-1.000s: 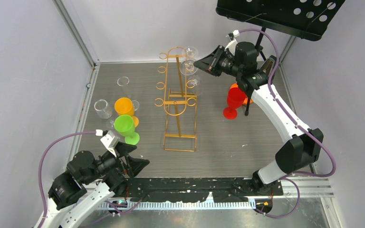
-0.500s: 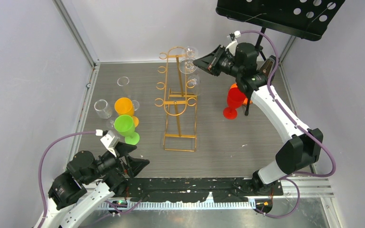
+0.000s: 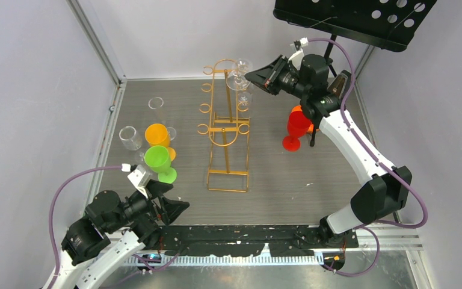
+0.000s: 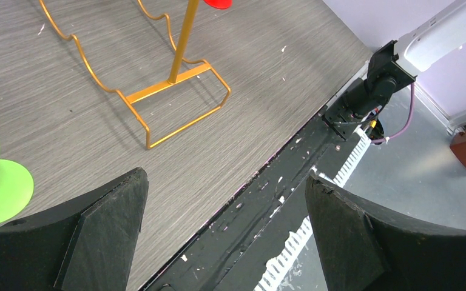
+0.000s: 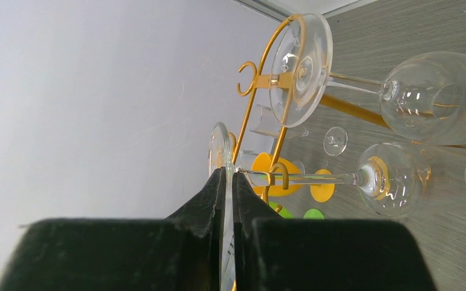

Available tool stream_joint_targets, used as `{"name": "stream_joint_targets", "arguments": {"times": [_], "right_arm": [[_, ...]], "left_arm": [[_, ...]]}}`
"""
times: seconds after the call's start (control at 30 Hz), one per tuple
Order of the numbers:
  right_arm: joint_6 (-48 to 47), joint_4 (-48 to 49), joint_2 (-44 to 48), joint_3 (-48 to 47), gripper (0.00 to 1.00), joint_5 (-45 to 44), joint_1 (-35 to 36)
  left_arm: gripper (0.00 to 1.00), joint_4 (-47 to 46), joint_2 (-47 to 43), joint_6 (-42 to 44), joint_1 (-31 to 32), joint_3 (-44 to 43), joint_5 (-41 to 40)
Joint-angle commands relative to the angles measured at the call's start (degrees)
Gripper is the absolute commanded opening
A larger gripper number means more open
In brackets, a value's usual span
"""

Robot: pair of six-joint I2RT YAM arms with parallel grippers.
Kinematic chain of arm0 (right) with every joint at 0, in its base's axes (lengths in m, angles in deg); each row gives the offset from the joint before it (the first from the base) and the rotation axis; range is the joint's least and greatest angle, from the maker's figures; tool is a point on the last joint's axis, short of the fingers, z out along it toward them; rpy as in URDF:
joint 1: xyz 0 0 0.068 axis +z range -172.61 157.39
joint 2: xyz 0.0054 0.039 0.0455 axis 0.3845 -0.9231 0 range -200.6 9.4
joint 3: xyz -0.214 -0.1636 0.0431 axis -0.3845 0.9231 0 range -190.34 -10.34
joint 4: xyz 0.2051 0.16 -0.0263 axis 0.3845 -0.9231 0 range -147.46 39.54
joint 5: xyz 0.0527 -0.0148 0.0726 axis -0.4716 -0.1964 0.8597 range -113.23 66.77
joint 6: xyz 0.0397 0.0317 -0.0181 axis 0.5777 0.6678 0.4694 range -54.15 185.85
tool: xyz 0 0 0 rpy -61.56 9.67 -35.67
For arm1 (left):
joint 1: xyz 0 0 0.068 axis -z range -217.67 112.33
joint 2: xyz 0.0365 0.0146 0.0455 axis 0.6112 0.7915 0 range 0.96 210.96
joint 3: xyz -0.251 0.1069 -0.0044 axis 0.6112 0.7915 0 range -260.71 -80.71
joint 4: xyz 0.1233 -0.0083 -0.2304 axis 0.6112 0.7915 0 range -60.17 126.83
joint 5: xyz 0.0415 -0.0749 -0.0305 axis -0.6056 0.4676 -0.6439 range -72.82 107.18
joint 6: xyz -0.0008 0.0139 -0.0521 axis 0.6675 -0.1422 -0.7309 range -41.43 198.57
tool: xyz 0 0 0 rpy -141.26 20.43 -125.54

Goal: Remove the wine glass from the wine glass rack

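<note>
The gold wire wine glass rack point(image 3: 227, 129) stands mid-table, with clear glasses hanging on its right-side hooks. My right gripper point(image 3: 249, 76) is at the rack's upper right, shut on the thin foot disc point(image 5: 220, 151) of a clear wine glass point(image 3: 239, 81). That glass's stem point(image 5: 315, 178) passes through a gold hook and its bowl point(image 5: 394, 179) hangs beyond. A second clear glass point(image 5: 437, 97) hangs on the hook above. My left gripper point(image 3: 171, 203) hovers open over the table's near edge, with nothing between its fingers point(image 4: 106, 230).
Orange point(image 3: 156, 134) and green point(image 3: 158, 161) plastic goblets and clear glasses point(image 3: 130, 138) stand left of the rack. A red goblet point(image 3: 296, 127) stands on the right beside the pole of the black music stand point(image 3: 355, 18). Walls close in on three sides.
My right gripper has shifted slightly up with the glass's foot in it; the held glass sits a little higher. The left arm has not moved.
</note>
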State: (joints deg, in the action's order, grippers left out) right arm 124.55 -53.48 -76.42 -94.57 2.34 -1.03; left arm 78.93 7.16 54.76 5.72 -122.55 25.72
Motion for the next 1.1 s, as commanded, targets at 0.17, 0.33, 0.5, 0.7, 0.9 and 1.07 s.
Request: {"name": "stream_joint_targets", "arguments": {"times": [0.17, 0.33, 0.5, 0.7, 0.9, 1.07], "right_arm": [[0.62, 6.79, 4.75, 0.13, 0.06, -0.50, -1.34], [0.71, 6.62, 5.68, 0.46, 0.06, -0.02, -2.36], [0.80, 6.46, 6.76, 0.95, 0.06, 0.35, -3.15], [0.66, 6.75, 7.93, 2.76, 0.06, 0.85, -4.24], [0.86, 7.29, 8.86, 4.50, 0.06, 1.44, -5.32], [1.02, 7.95, 10.40, 6.41, 0.06, 2.03, -5.76]], "left_arm": [[0.98, -1.88, 0.74, -0.27, -0.07, -0.17, -0.72], [0.98, -1.85, 0.91, -0.27, -0.07, -0.17, -0.82], [0.98, -1.85, 1.10, -0.33, -0.07, -0.16, -0.93], [0.98, -1.82, 1.13, -0.35, -0.07, -0.17, -0.97], [0.98, -1.85, 1.11, -0.44, -0.07, -0.09, -0.73], [0.98, -1.77, 1.25, -0.44, -0.07, -0.11, -0.94]]}}
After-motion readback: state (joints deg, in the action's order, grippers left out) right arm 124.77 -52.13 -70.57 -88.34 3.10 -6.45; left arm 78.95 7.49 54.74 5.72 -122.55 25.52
